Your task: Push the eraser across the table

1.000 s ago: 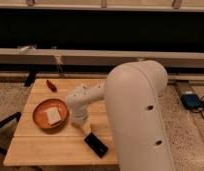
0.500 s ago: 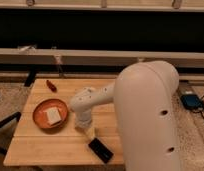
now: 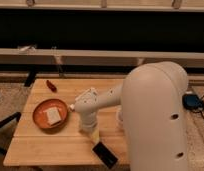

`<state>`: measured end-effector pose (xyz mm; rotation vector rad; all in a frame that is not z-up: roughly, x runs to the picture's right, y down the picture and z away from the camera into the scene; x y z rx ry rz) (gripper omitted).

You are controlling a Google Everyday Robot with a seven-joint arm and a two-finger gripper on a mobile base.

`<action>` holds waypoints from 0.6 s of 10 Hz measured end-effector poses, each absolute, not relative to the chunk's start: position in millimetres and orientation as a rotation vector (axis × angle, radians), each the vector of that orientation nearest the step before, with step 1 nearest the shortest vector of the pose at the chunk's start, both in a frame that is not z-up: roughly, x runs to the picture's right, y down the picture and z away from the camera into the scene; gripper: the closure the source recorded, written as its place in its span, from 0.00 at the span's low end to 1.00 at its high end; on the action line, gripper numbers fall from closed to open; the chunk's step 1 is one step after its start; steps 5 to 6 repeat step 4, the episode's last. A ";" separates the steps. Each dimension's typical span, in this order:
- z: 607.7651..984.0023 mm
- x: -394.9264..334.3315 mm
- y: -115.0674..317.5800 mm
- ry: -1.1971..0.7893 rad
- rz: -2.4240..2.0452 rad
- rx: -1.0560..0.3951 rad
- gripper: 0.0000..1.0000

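The eraser (image 3: 105, 154) is a flat black block lying at an angle near the front edge of the wooden table (image 3: 40, 145). My gripper (image 3: 90, 131) points down at the tabletop just behind and to the left of the eraser, at its near end. I cannot tell whether it touches the eraser. My white arm (image 3: 155, 115) fills the right side of the view and hides the table's right part.
An orange plate (image 3: 41, 117) with a pale square piece (image 3: 54, 116) on it sits at the table's left. A small red object (image 3: 51, 85) lies at the back left. A dark cabinet front and a ledge run behind the table. A blue device (image 3: 191, 101) is on the floor at right.
The eraser has slid toward the front right of the table, closer to the edge. My gripper has followed it, and my arm has shifted to the right.
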<state>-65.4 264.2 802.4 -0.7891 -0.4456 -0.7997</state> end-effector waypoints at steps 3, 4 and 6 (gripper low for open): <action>797.1 -57.6 263.9 -0.465 -0.779 -0.781 0.20; 795.7 -53.3 260.8 -0.487 -0.765 -0.773 0.20; 795.7 -53.3 260.8 -0.487 -0.765 -0.773 0.20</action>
